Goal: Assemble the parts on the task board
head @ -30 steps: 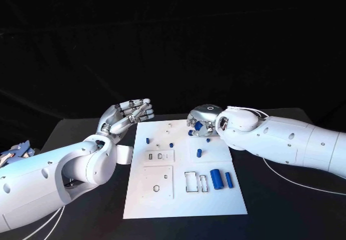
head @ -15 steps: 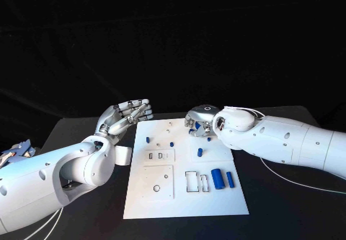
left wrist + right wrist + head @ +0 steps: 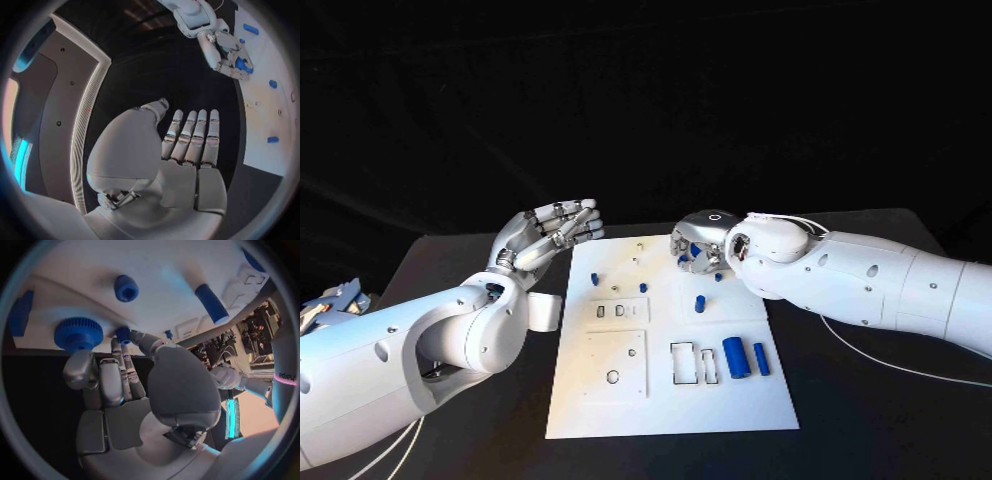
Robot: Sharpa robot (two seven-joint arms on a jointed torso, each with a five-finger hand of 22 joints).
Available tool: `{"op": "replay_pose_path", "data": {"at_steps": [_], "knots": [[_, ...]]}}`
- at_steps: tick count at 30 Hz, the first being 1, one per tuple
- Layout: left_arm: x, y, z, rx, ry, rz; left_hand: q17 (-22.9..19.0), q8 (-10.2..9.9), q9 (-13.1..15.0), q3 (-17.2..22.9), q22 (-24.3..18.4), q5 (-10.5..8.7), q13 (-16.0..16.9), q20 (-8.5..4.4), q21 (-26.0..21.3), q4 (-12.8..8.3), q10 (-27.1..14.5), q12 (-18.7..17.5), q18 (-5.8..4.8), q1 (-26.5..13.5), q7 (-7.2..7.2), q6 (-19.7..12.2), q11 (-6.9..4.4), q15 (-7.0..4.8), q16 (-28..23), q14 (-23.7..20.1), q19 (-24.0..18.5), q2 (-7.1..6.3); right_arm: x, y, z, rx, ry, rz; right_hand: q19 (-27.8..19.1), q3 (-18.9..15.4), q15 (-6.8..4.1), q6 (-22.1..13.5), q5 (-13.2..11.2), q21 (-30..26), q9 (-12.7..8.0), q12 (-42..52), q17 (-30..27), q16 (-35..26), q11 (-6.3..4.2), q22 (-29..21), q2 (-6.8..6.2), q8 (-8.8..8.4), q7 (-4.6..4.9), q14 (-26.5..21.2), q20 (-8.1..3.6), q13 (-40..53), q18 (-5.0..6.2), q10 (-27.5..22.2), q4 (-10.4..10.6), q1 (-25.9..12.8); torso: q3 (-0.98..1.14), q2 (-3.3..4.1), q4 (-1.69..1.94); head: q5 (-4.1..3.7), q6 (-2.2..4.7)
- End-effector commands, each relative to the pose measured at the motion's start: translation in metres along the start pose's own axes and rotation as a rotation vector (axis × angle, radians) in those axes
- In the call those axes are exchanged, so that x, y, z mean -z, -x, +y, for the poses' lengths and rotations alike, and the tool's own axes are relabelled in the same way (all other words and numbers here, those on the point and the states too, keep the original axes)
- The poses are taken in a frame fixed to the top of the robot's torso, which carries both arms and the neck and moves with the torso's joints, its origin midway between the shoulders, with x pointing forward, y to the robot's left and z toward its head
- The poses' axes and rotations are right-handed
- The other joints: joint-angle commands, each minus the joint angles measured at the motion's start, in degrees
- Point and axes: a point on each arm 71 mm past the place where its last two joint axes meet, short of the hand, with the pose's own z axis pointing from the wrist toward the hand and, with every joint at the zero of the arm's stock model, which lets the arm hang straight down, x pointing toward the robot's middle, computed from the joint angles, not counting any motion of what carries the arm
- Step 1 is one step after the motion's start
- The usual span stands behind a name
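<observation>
The white task board [image 3: 668, 395] lies in the middle of the black table. My right hand [image 3: 701, 250] hovers low over its far right corner, beside a blue gear [image 3: 78, 334]. Two of its fingers [image 3: 125, 365] are curled and two reach out, and one fingertip touches a small blue peg [image 3: 123, 334]. The thumb meets the fingertip at the peg, with nothing in the palm. My left hand [image 3: 553, 232] is raised off the board's far left corner, fingers straight and empty. Two blue cylinders [image 3: 734, 357] lie on the board's near right.
Small blue pegs [image 3: 594, 279] stand in the board's far half, and another peg [image 3: 700, 303] lies near its middle. A blue socket [image 3: 126, 288] and a blue rod [image 3: 211, 303] lie beyond the gear. The white block [image 3: 542, 312] at the board's left edge is part of my left wrist.
My right hand has edged slightly left over the far corner of the board. The left hand has stayed raised and open.
</observation>
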Motion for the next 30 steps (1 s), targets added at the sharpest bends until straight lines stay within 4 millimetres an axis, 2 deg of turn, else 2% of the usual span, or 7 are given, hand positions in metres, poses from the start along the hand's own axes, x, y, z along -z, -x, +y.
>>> {"op": "replay_pose_path", "data": {"at_steps": [1,13,17,20,25,30], "knots": [[0.0,-0.001,-0.002,0.011,-0.01,0.018,-0.07,0.09,-0.07,0.18,-0.07,-0.1,-0.02,0.09,-0.19,-0.41,-0.02,-0.42,0.41,0.13,4.2,-0.07,0.03,0.05,-0.37,0.04,0.22,-0.49,0.001,0.0,-0.001,0.022,-0.008,-0.003,0.5,0.42,0.04,0.36,-0.22,0.39,0.11,0.14,0.2,0.37,-0.09,0.3,0.0,0.32,0.03,1.71,-0.12,0.06,-0.93,0.37,-0.05,0.18,0.19,0.21,0.03,-0.1,0.16],[0.0,0.001,-0.001,0.012,-0.006,0.016,-0.11,0.0,-0.12,0.3,-0.13,-0.1,-0.04,0.09,-0.24,-0.52,-0.21,-0.54,0.39,0.12,4.22,-0.22,0.06,0.09,-0.51,-0.09,0.2,-0.47,0.002,0.001,-0.001,0.03,-0.012,-0.022,0.56,0.73,0.0,0.44,-0.12,0.66,0.31,0.11,0.44,0.68,-0.17,0.68,0.03,0.44,-0.03,1.74,-0.16,0.17,-0.97,0.63,-0.11,0.36,0.42,0.54,0.19,-0.14,0.31],[0.0,0.001,-0.001,0.012,-0.005,0.015,-0.11,0.0,-0.12,0.3,-0.13,-0.1,-0.04,0.09,-0.24,-0.52,-0.21,-0.54,0.39,0.12,4.22,-0.22,0.06,0.09,-0.51,-0.09,0.2,-0.47,0.003,0.004,-0.002,0.03,-0.012,-0.055,1.06,2.54,-0.35,1.24,-1.92,1.86,1.13,0.36,0.99,1.46,-0.57,2.41,1.02,1.25,-0.36,1.79,-0.42,0.8,-1.19,2.18,-0.8,1.81,0.48,0.64,0.23,-0.17,0.36],[0.0,0.001,-0.001,0.012,-0.005,0.015,-0.11,0.0,-0.12,0.3,-0.13,-0.1,-0.04,0.09,-0.24,-0.52,-0.21,-0.54,0.39,0.12,4.22,-0.22,0.06,0.09,-0.51,-0.09,0.2,-0.47,0.004,0.007,0.0,0.026,-0.004,-0.095,1.91,4.26,-0.92,2.36,-3.54,3.39,2.16,1.27,1.85,2.39,-1.32,4.65,2.24,2.44,-0.95,1.98,-0.91,1.76,-1.52,4.4,-1.96,3.46,0.52,0.69,0.21,-0.17,0.41],[0.0,0.001,-0.001,0.012,-0.005,0.015,-0.13,0.01,-0.11,0.37,-0.15,-0.1,-0.04,0.09,-0.26,-0.57,-0.12,-0.59,0.39,0.12,4.22,-0.11,0.06,0.11,-0.57,-0.13,0.2,-0.44,0.006,0.012,0.005,0.016,0.012,-0.161,2.44,4.93,-1.4,3.1,-3.69,4.56,3.45,2.12,2.29,3.03,-1.89,6.41,2.68,3.57,-1.42,2.06,-1.36,2.89,-1.78,5.88,-2.9,3.92,0.56,0.78,0.28,-0.15,0.55],[0.0,0.001,-0.001,0.011,-0.005,0.014,-0.13,0.01,-0.11,0.42,-0.17,-0.1,-0.04,0.09,-0.27,-0.61,-0.13,-0.61,0.38,0.13,4.21,-0.1,0.06,0.11,-0.6,-0.14,0.19,-0.42,0.007,0.016,0.01,0.007,0.022,-0.201,2.51,4.98,-1.49,3.21,-3.7,4.77,3.77,2.3,2.35,3.14,-2.03,6.73,2.72,3.82,-1.51,2.07,-1.46,3.19,-1.82,6.15,-3.09,3.93,0.52,0.81,0.31,-0.14,0.82]]}}
